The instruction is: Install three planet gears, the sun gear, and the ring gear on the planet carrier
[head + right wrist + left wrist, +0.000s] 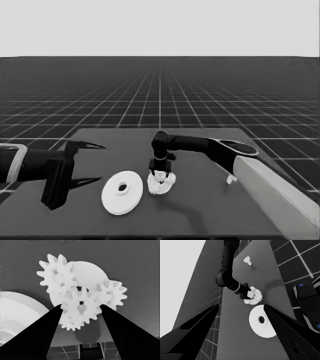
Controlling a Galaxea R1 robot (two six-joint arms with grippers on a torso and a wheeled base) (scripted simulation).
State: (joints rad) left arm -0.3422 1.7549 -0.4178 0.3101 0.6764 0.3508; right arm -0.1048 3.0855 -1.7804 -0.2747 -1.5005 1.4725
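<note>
The smaller round part lies mid-table with toothed gears on it. In the right wrist view two planet gears sit on this part, and a third shows partly under the sun gear. My right gripper points down over the stack, shut on the sun gear at the middle. The larger round part lies flat just left of the stack. My left gripper waits open over the table's left end, holding nothing.
A thin white piece lies to the right of the stack, beside the right arm's pale forearm. Dark machinery with blue lights shows past the table's edge in the left wrist view.
</note>
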